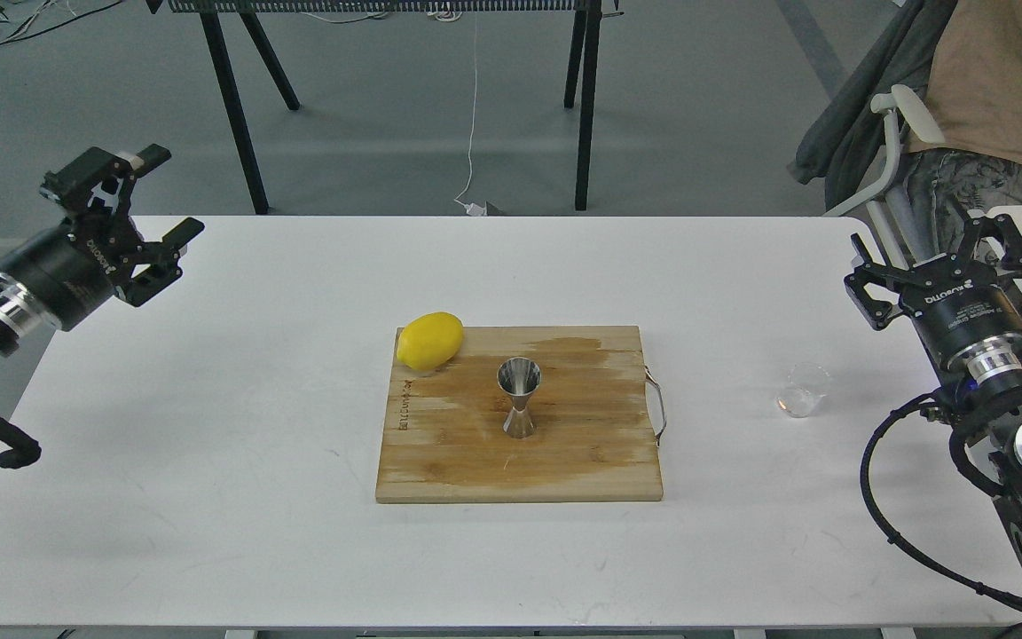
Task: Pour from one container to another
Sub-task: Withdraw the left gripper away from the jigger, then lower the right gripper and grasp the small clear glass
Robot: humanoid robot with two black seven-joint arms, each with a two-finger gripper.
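Grey floor (697,106), blk-legged bench (236,115), white table (209,426)

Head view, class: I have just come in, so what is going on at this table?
Nothing is being handled yet. The left tool and the right tool both hang open at the table's sides, holding nothing. The steel jigger stands upright on the wooden cutting board, with a lemon at the board's far left corner. The small clear glass cup sits alone on the table, right of the board and nearest the right tool. Pouring has not begun.
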